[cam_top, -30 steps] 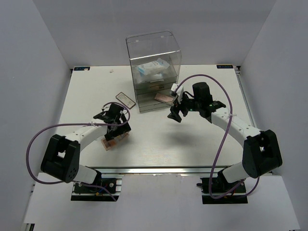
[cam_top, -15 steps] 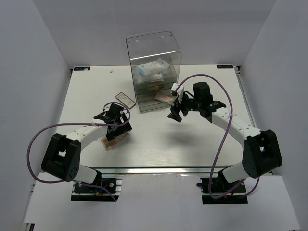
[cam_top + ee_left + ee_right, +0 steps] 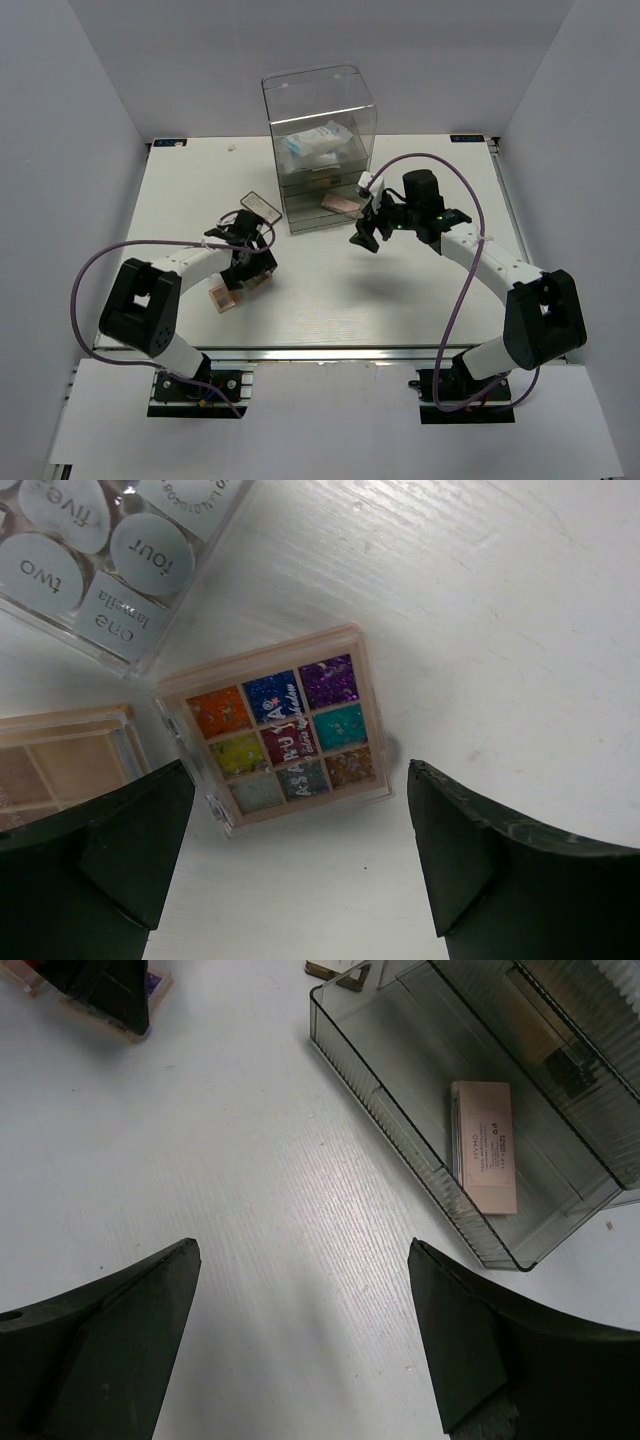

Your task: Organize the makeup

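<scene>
The top camera is looking down from high at the near side over the whole table. Both wrist cameras are pointing closely downward at it, the right one sharing the drawer with the top view.

Left arm stretched forward and inward from its base, left gripper pointed straight down, jaws held wide apart, right arm bent at the elbow and reached inward, right gripper raised and angled down, jaws spread wide as well.
</scene>
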`<control>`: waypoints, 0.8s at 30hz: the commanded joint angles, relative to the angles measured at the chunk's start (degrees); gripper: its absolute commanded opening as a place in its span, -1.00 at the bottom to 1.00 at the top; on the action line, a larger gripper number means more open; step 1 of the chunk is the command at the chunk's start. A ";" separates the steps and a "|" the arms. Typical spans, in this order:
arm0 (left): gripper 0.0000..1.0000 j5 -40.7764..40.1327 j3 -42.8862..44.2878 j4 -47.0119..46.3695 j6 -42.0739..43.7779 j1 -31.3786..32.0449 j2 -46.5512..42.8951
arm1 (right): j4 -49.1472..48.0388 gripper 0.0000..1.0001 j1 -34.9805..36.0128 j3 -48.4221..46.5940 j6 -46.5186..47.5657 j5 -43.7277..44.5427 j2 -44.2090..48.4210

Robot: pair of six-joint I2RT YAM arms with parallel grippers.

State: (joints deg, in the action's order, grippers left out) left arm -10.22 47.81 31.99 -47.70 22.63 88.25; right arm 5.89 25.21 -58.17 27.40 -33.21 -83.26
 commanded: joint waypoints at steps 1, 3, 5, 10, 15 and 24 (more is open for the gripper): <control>0.92 -2.60 1.92 3.33 -1.95 -0.13 4.72 | -1.85 0.79 -0.34 0.08 -0.59 -1.24 1.17; 0.92 -3.75 5.86 5.62 -2.31 -0.05 7.19 | -1.93 0.79 -0.34 -0.01 -0.59 -1.24 1.17; 0.92 -4.98 8.25 8.96 -2.31 0.22 10.88 | -2.02 0.79 -0.51 -0.10 -0.68 -1.24 1.17; 0.92 -6.92 10.02 10.73 -3.10 1.45 15.02 | -2.29 0.79 -1.04 0.07 -0.94 -1.33 1.35; 0.79 -7.53 8.44 8.53 -3.62 2.15 15.38 | -2.38 0.79 -1.48 -0.01 -1.03 -1.42 1.35; -0.37 -3.76 5.19 0.63 -1.61 2.68 9.76 | -2.29 0.79 -2.80 -0.89 -1.12 -1.42 1.61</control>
State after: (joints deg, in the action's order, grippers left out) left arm -16.95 56.55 35.90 -50.02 25.32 97.21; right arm 5.80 23.11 -58.17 27.14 -33.43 -83.26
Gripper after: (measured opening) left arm 0.802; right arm 0.894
